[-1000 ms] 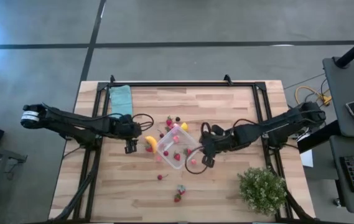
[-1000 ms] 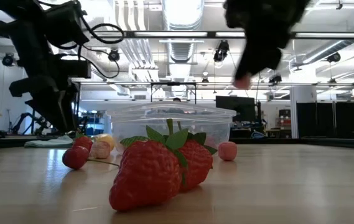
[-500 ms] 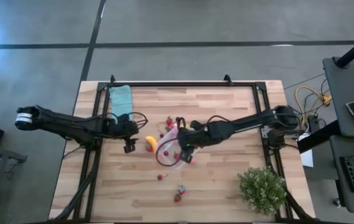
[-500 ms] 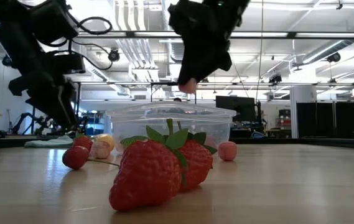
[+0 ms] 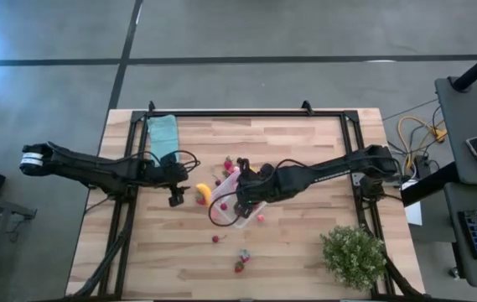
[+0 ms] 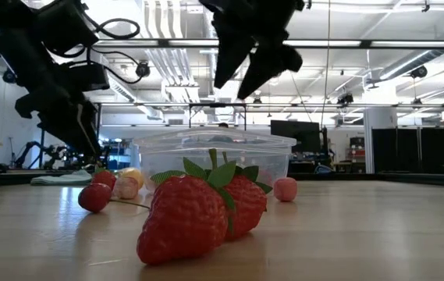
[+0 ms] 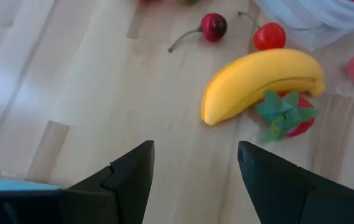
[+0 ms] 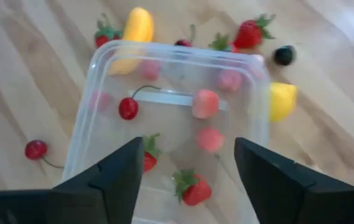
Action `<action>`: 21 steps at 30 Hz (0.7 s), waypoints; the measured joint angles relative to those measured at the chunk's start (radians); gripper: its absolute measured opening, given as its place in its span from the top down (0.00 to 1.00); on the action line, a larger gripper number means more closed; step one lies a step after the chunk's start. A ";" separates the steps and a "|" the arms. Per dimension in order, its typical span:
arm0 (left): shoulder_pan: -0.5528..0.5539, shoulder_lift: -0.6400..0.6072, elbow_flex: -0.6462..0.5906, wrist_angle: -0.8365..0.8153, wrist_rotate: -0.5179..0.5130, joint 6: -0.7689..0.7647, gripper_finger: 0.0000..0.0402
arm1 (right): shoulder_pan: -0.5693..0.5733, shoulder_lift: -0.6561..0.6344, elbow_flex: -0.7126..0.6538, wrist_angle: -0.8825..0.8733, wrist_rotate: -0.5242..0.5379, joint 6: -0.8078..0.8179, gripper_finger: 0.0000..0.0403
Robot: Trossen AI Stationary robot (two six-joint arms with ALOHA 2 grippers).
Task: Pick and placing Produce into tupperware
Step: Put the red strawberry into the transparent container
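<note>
The clear tupperware (image 5: 231, 206) (image 8: 170, 118) stands mid-table on its base, holding several red and pink produce pieces, among them a cherry (image 8: 127, 107) and a strawberry (image 8: 192, 188). My right gripper (image 8: 189, 149) (image 6: 246, 74) hangs open above it, with nothing between its fingers. My left gripper (image 7: 195, 152) (image 5: 176, 199) is open left of the tub, low over the table, short of a yellow banana (image 7: 264, 81) and a strawberry (image 7: 285, 116) lying on the wood. More produce lies around the tub.
A folded teal cloth (image 5: 163, 134) lies at the far left, and a potted plant (image 5: 354, 256) stands at the near right. Two strawberries (image 6: 198, 215) and a cherry (image 5: 215, 239) lie near the front edge. A pink piece (image 6: 285, 188) rests right of the tub.
My right gripper has carried a pink piece from the tub's right side toward the table's left until it was above the tub. It has then opened, and the piece is gone from its fingers.
</note>
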 joint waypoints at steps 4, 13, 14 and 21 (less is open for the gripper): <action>-0.011 -0.002 0.000 0.010 0.076 0.022 0.46 | 0.008 -0.007 0.053 -0.125 0.062 -0.013 0.36; -0.108 0.003 -0.002 0.107 0.126 0.149 0.46 | 0.022 -0.062 0.110 -0.403 0.128 -0.081 0.36; -0.119 0.003 -0.002 0.120 0.127 0.149 0.46 | 0.029 -0.078 0.095 -0.423 0.139 -0.081 0.36; -0.162 0.027 -0.002 0.175 0.131 0.036 0.46 | 0.069 -0.241 -0.093 -0.435 0.169 -0.003 0.35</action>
